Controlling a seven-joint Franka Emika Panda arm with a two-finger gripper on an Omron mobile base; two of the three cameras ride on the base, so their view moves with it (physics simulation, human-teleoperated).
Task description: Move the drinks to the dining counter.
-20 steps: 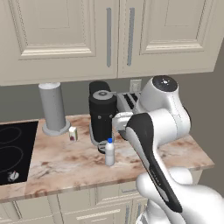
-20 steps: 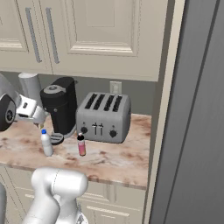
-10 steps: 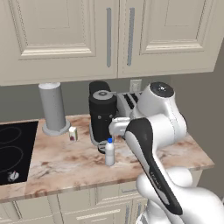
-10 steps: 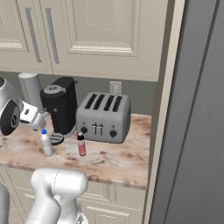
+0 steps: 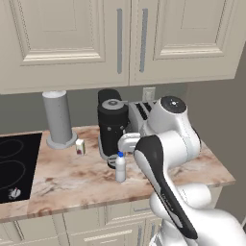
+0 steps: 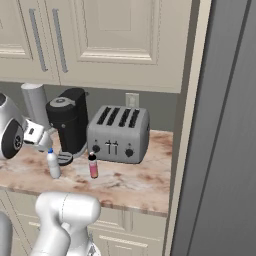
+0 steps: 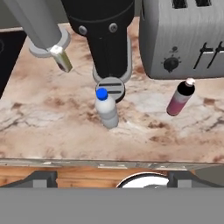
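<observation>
Bottles two, whitish blue-capped bottle (image 7: 107,111), pink pale-capped bottle (image 7: 180,99), one toaster (image 7: 183,37)

The arm (image 5: 166,158) is glossy white with rounded, bulbous housings; a dark charcoal band runs lengthwise down its forward link, from about 11 o'clock to 5 o'clock in the left base view; a round dark grey joint cap (image 5: 172,105) with a small white mark sits at its top; in the right base view a dark circular joint face (image 6: 10,140) is rimmed in white, beside a small white block with dark marks; the lower segment (image 6: 65,220) is a smooth white cylinder with rounded shoulders
</observation>
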